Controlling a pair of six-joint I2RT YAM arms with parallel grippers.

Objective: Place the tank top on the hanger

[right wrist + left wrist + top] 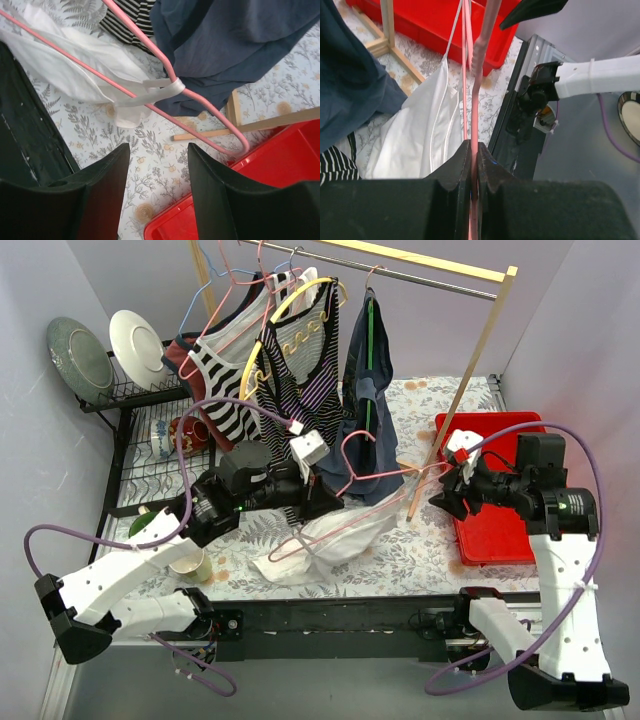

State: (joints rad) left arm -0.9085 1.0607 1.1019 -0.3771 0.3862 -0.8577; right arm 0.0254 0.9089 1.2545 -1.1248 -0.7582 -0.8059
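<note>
Left hand [473, 148]: shut hard on the thin pink wire clothes hanger [480, 70], both fingers pressed flat against the wire near the base of its hook. It holds the hanger clear of the floral-covered table [420, 555], tilted, with the triangle reaching across toward the other arm.

Right hand [158, 149]: fingers spread wide with nothing between them. It sits near the hanger's far corner without touching it, above the edge of the red plastic tray [495, 530].

Plain white tank top [320, 540]: most of it hangs above the table beneath the hanger, near the front edge. Both narrow shoulder straps are looped over the hanger, and the fabric hangs down from there.

The dark navy garment [235, 45] hangs just behind the hanger. The foot of the wooden clothes rack [270, 122] rests on the table beside the tray.
</note>
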